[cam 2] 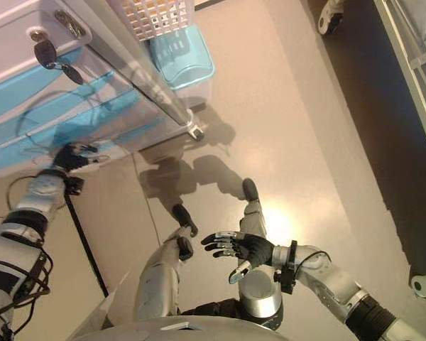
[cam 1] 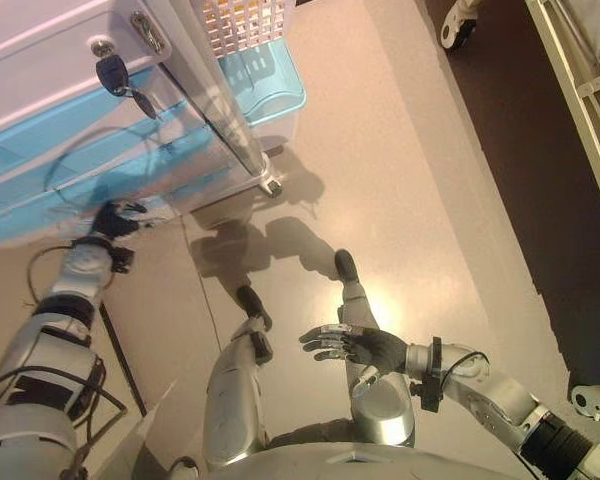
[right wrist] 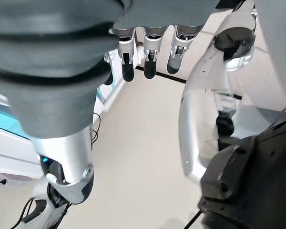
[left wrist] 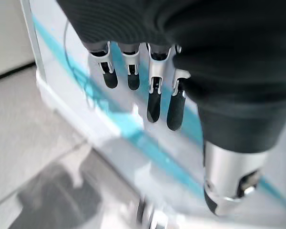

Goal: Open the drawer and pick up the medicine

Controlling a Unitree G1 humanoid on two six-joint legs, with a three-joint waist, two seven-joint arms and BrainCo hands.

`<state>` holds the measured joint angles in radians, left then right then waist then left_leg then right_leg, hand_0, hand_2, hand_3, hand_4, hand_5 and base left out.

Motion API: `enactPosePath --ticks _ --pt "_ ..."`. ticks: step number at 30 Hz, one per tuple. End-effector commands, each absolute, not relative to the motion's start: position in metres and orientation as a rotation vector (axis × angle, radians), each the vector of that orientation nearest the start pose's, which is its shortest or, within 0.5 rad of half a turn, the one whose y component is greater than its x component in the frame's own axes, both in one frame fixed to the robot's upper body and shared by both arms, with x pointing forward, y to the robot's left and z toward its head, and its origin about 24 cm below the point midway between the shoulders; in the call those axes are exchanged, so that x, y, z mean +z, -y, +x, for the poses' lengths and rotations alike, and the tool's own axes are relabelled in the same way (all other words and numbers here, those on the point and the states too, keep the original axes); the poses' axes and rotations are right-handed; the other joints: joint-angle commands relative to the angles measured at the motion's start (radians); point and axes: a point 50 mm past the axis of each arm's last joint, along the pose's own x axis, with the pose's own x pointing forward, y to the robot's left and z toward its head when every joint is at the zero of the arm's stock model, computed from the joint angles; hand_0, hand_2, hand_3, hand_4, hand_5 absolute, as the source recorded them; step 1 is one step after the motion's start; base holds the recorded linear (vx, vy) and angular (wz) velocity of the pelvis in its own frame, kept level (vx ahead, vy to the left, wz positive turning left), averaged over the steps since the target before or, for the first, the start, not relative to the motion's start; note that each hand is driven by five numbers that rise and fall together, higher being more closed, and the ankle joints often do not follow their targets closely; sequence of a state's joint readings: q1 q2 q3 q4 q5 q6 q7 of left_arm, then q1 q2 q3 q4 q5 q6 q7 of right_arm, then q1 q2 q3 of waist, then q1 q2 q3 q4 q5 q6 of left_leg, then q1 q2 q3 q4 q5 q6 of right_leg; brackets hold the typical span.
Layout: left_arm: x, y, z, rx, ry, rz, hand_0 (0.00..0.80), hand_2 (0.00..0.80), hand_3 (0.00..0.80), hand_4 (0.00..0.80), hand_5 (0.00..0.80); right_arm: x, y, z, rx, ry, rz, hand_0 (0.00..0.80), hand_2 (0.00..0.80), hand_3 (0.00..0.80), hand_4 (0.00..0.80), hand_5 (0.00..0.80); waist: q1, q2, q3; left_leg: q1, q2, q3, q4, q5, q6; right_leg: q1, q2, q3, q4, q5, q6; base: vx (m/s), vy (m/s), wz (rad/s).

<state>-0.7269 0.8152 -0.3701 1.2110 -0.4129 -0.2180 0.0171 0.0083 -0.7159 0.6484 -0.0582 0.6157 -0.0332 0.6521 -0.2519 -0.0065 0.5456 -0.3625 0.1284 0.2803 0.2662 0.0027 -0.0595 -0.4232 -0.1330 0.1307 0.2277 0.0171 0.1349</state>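
— Silver fingers on the left hand (left wrist: 133, 71)?
— Straight, relaxed, spread a little, holding nothing. Tips close to the pale-and-blue drawer front (cam 1: 80, 175), low on the cabinet (cam 2: 28, 92); contact not clear enough to call.

— And the right hand (cam 1: 355, 347)?
— Loose too, fingers extended, thumb apart, nothing in it. Hovering over bare floor (cam 1: 420, 200), well apart from the cabinet.

— Drawer state?
— Shut, flush with the ones above it. Blue bands across the translucent fronts.

— Medicine?
— Not visible in either hand; cannot tell where inside.

— Around the left hand?
— Up and away from it, a lock (cam 1: 102, 47) on the top panel with a black key (cam 1: 111, 72) hanging from it, and a metal pull (cam 1: 145, 31) just beside.

— Further out?
— Metal corner post running down to a caster (cam 1: 271, 186). Beyond the post, a blue bin (cam 1: 270, 85) with a white lattice basket (cam 1: 242, 22) above it. Far across the floor, a dark strip and a white frame (cam 1: 580, 110).
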Motion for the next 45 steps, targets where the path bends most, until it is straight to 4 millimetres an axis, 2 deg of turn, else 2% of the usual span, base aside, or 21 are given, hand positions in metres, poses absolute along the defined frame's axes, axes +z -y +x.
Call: enactPosePath --ticks 1,8,11,15,19,20,21,24,27,29,32,37,41,45 --pt "0.177 -0.438 0.292 0.693 -0.079 0.516 0.0 0.0 0.0 0.0 0.0 0.01 0.115 0.162 1.222 -0.3 0.112 0.0 0.0 0.0 0.0 0.0 0.004 -0.077 -0.026 -0.034 -0.018 -0.01 0.225 -0.199 0.046 -0.053 -0.031 -0.006 0.002 0.063 0.022 -0.006 -0.079 0.02" --pt "0.206 -0.454 0.281 0.775 -0.033 0.505 0.0 0.0 0.0 0.0 0.0 0.009 0.106 0.16 1.22 -0.279 0.155 0.0 0.0 0.0 0.0 0.0 0.028 -0.117 -0.026 -0.048 -0.008 -0.036 0.238 -0.221 0.062 -0.045 -0.024 -0.039 0.0 0.07 0.033 -0.003 -0.101 0.04" --pt "0.204 -0.449 0.286 0.68 -0.066 0.537 0.0 0.0 0.0 0.0 0.0 0.01 0.102 0.163 1.204 -0.27 0.156 0.0 0.0 0.0 0.0 0.0 0.044 -0.127 -0.026 -0.044 -0.01 -0.05 0.24 -0.226 0.064 -0.029 -0.026 -0.055 -0.001 0.069 0.038 -0.002 -0.129 0.09" --pt "0.185 -0.428 0.301 0.448 -0.135 0.508 0.0 0.0 0.0 0.0 0.0 0.007 0.11 0.183 1.031 -0.285 0.113 0.0 0.0 0.0 0.0 0.0 0.068 -0.129 -0.026 -0.025 -0.016 -0.071 0.228 -0.224 0.068 -0.004 -0.028 -0.074 0.004 0.064 0.038 -0.008 -0.098 0.14" --pt "0.15 -0.4 0.313 0.259 -0.2 0.449 0.0 0.0 0.0 0.0 0.0 0.0 0.123 0.202 0.89 -0.32 0.073 0.0 0.0 0.0 0.0 0.0 0.086 -0.115 -0.026 0.016 -0.029 -0.085 0.194 -0.212 0.068 0.036 -0.032 -0.087 -0.001 0.054 0.03 -0.028 -0.061 0.08" --pt "0.138 -0.389 0.317 0.193 -0.217 0.423 0.0 0.0 0.0 0.0 0.0 -0.001 0.127 0.209 0.853 -0.33 0.072 0.0 0.0 0.0 0.0 0.0 0.088 -0.117 -0.026 0.014 -0.038 -0.079 0.17 -0.17 0.072 0.031 -0.038 -0.086 -0.011 0.077 0.02 -0.093 -0.089 0.07" --pt "0.125 -0.378 0.319 0.135 -0.233 0.407 0.0 0.0 0.0 0.0 0.0 -0.005 0.131 0.212 0.814 -0.347 0.062 0.0 0.0 0.0 0.0 0.0 0.093 -0.111 -0.026 0.028 -0.042 -0.085 0.158 -0.164 0.07 0.045 -0.038 -0.086 -0.013 0.073 0.016 -0.086 -0.085 0.07" --pt "0.069 -0.332 0.316 -0.045 -0.296 0.307 0.0 0.0 0.0 0.0 0.0 -0.019 0.145 0.218 0.707 -0.408 0.023 0.0 0.0 0.0 0.0 0.0 0.112 -0.083 -0.026 0.091 -0.059 -0.111 0.1 -0.138 0.061 0.106 -0.035 -0.091 -0.033 0.062 0.001 0.016 -0.026 0.09" --pt "0.014 -0.279 0.302 -0.186 -0.372 0.205 0.0 0.0 0.0 0.0 0.0 -0.041 0.16 0.218 0.596 -0.519 -0.009 0.0 0.0 0.0 0.0 0.0 0.131 -0.06 -0.026 0.177 -0.07 -0.131 0.019 -0.102 0.044 0.187 -0.031 -0.111 -0.069 0.054 -0.013 0.031 -0.037 0.17" --pt "-0.019 -0.244 0.283 -0.295 -0.437 0.159 0.0 0.0 0.0 0.0 0.0 -0.059 0.17 0.21 0.537 -0.619 -0.043 0.0 0.0 0.0 0.0 0.0 0.143 -0.051 -0.058 0.221 -0.073 -0.142 -0.033 -0.078 0.032 0.228 -0.026 -0.129 -0.094 0.047 -0.025 0.073 -0.089 0.2" --pt "-0.054 -0.21 0.255 -0.379 -0.532 0.055 0.0 0.0 0.0 0.0 0.0 -0.079 0.179 0.199 0.476 -0.734 -0.06 0.0 0.0 0.0 0.0 0.0 0.157 -0.039 -0.114 0.277 -0.066 -0.155 -0.092 -0.052 0.02 0.289 -0.012 -0.155 -0.131 0.042 -0.037 0.089 -0.125 0.18" --pt "-0.092 -0.181 0.211 -0.445 -0.69 -0.114 0.0 0.0 0.0 0.0 0.0 -0.102 0.181 0.182 0.445 -0.866 -0.039 0.0 0.0 0.0 0.0 0.0 0.177 -0.019 -0.208 0.33 -0.052 -0.175 -0.137 -0.025 0.006 0.349 0.006 -0.186 -0.154 0.03 -0.056 0.088 -0.11 0.13" --pt "-0.113 -0.173 0.18 -0.46 -0.804 -0.217 0.0 0.0 0.0 0.0 0.0 -0.115 0.175 0.17 0.477 -0.923 -0.028 0.0 0.0 0.0 0.0 0.0 0.197 -0.01 -0.279 0.369 -0.043 -0.195 -0.176 -0.009 -0.004 0.398 0.018 -0.211 -0.165 0.013 -0.062 0.091 -0.099 0.15" --pt "-0.125 -0.167 0.16 -0.459 -0.874 -0.292 0.0 0.0 0.0 0.0 0.0 -0.123 0.167 0.16 0.498 -0.962 -0.01 0.0 0.0 0.0 0.0 0.0 0.215 -0.003 -0.329 0.396 -0.038 -0.215 -0.22 0.009 -0.012 0.433 0.021 -0.231 -0.175 0.001 -0.061 0.043 -0.05 0.15"
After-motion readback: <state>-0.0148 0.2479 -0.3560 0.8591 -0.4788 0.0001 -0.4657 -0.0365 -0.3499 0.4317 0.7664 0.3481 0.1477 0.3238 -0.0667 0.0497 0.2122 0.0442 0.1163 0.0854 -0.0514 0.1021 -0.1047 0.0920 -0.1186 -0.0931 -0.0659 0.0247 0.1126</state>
